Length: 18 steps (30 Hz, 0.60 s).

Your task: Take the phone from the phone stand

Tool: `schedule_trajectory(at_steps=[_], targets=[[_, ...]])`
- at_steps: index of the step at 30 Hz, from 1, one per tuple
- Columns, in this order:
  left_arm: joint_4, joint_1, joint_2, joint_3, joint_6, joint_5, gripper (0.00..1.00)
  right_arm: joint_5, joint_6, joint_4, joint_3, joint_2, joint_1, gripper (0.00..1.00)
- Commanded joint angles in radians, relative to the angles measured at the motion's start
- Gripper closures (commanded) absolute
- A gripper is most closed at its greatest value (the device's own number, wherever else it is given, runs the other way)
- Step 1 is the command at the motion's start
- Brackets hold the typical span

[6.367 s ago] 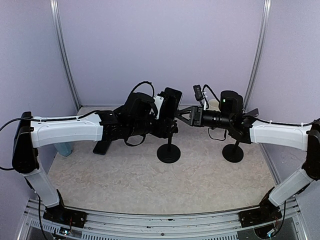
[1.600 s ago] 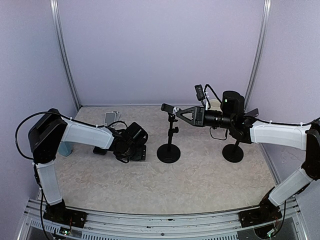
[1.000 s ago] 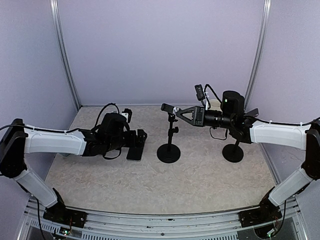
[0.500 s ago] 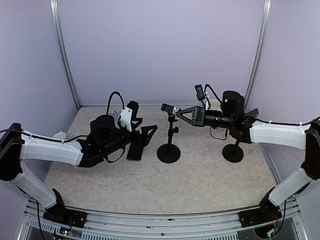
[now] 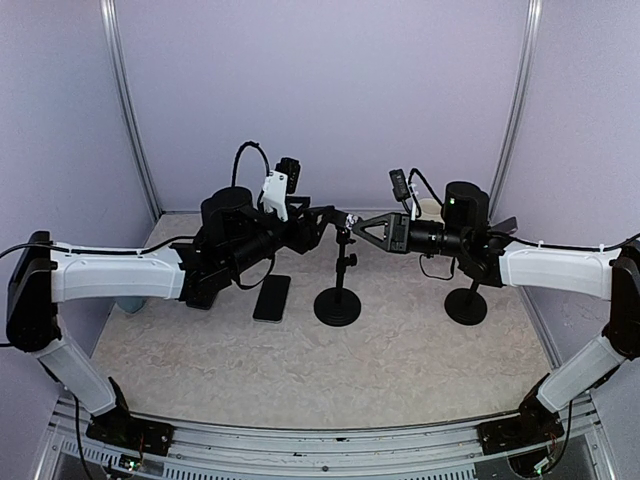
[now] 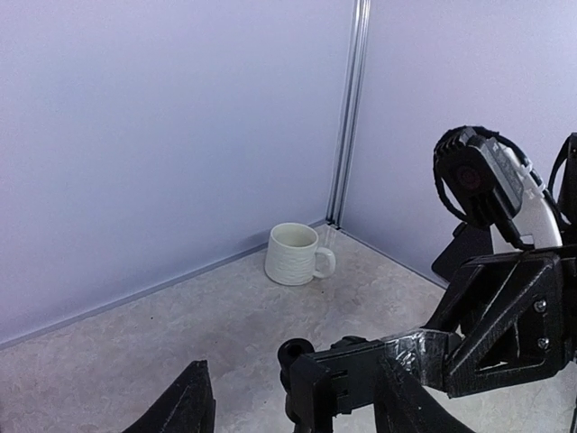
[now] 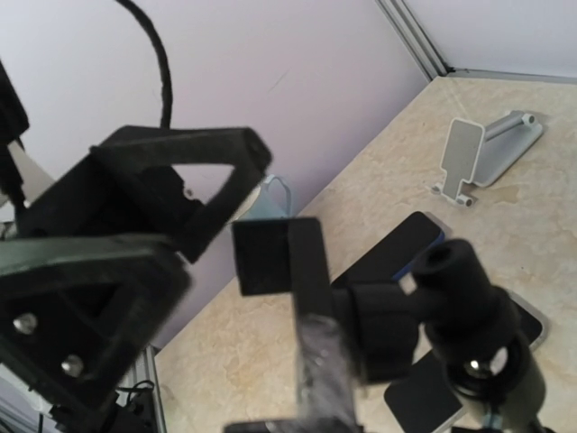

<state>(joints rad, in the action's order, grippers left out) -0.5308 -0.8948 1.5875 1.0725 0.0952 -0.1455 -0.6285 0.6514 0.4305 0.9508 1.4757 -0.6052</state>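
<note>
The black phone (image 5: pixel 272 297) lies flat on the table, left of the black phone stand's round base (image 5: pixel 338 305). The stand's clamp head (image 5: pixel 346 219) is empty. My left gripper (image 5: pixel 325 216) is open and empty, raised to clamp height. In the left wrist view its fingers (image 6: pixel 185 408) straddle the clamp (image 6: pixel 335 386). My right gripper (image 5: pixel 360 228) is shut on the clamp from the right. Its taped finger (image 7: pixel 317 361) presses against the clamp plate (image 7: pixel 270 257).
A second black stand (image 5: pixel 466 304) stands under my right arm. A white mug (image 6: pixel 294 253) sits in the back right corner. A dark phone with a blue edge (image 7: pixel 397 253) and a grey desk stand (image 7: pixel 478 149) lie at the back left.
My left gripper laid the phone on the table, let go, then rose and swung right to the stand's clamp. My right arm has not moved.
</note>
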Motion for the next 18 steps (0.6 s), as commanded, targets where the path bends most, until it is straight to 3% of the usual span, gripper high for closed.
schedule_trajectory(at_steps=[1, 18], targets=[[0.090, -0.030, 0.030, 0.067, -0.043, -0.086, 0.43, 0.005, -0.007, -0.015, 0.013, 0.018, 0.009, 1.00], [0.192, -0.054, 0.075, 0.147, -0.088, -0.169, 0.80, 0.001, 0.001, -0.019, 0.026, 0.027, 0.010, 1.00]])
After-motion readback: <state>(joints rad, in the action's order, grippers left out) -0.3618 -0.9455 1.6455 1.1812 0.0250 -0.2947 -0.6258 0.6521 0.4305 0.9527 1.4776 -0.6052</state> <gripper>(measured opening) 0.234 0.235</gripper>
